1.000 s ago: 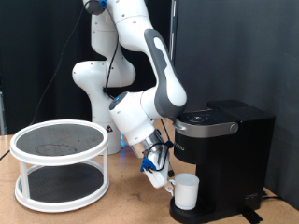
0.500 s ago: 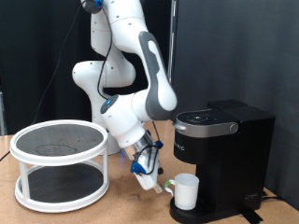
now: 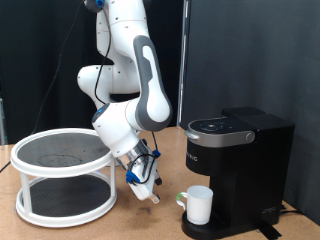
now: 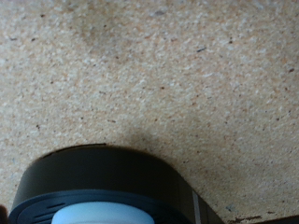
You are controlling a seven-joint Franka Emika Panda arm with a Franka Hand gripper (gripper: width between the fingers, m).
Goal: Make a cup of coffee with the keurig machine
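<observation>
The cup point(image 3: 199, 205), a small white mug with its handle towards the exterior view's left, stands on the round drip base point(image 3: 210, 230) of the black keurig machine point(image 3: 245, 160). The machine's lid is down. My gripper point(image 3: 151, 197) points down at the table, to the exterior view's left of the cup and apart from it, with nothing between its fingers. The wrist view shows the speckled tabletop point(image 4: 149, 75), the black drip base point(image 4: 112, 173) and a bit of the white cup point(image 4: 89, 217). No fingers show there.
A white two-tier round rack point(image 3: 64, 175) with dark mesh shelves stands at the exterior view's left. The robot's base point(image 3: 105, 90) rises behind it. Bare wooden table point(image 3: 130, 225) lies between the rack and the machine.
My gripper has drawn back from beside the cup's handle towards the exterior view's left and a little lower. The cup stays on the drip base.
</observation>
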